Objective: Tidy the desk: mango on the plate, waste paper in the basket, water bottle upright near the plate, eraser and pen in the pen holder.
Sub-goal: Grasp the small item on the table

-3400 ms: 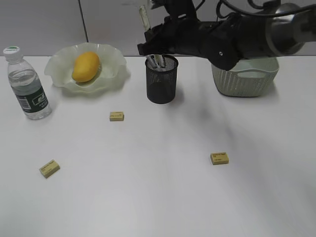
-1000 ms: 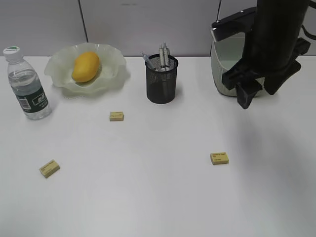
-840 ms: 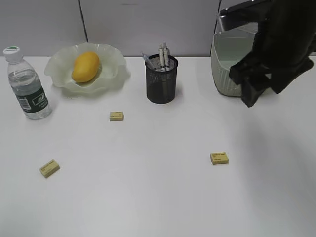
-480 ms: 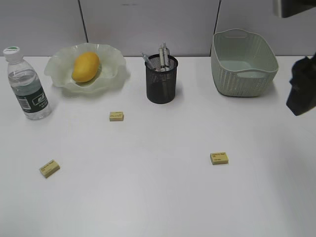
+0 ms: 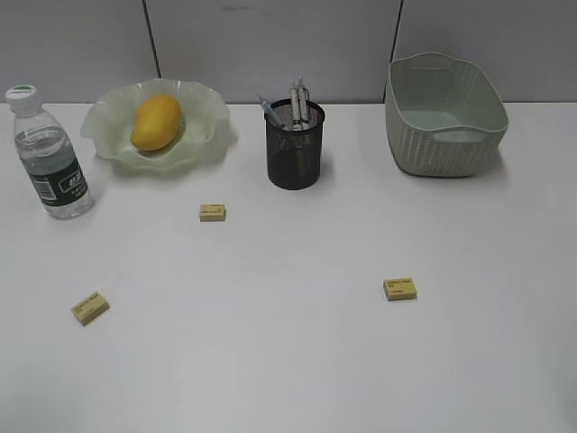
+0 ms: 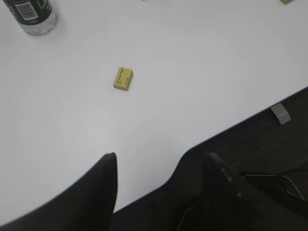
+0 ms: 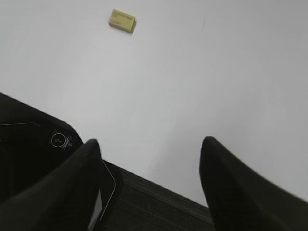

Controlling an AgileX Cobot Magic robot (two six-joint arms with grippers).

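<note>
The mango [image 5: 157, 122] lies on the green ruffled plate [image 5: 207, 122] at the back left. The water bottle [image 5: 47, 155] stands upright left of the plate; its base shows in the left wrist view [image 6: 31, 14]. The black mesh pen holder [image 5: 295, 153] holds several pens [image 5: 296, 101]. Three yellow erasers lie on the desk [image 5: 288, 361]: middle left [image 5: 213, 212], front left [image 5: 90, 308], front right [image 5: 400, 289]. My left gripper [image 6: 161, 161] is open and empty over the desk's front edge, short of the front left eraser [image 6: 123, 78]. My right gripper [image 7: 150, 143] is open and empty, short of the front right eraser [image 7: 122, 20]. No waste paper shows.
The pale green basket [image 5: 444, 135] stands at the back right; what lies in it is hidden. The desk's front edge and the dark floor show in both wrist views. Neither arm shows in the exterior view.
The right arm has drawn back from the pen holder, swung right past the basket and left the exterior view. Pens now stand in the holder. Nothing else on the desk has moved.
</note>
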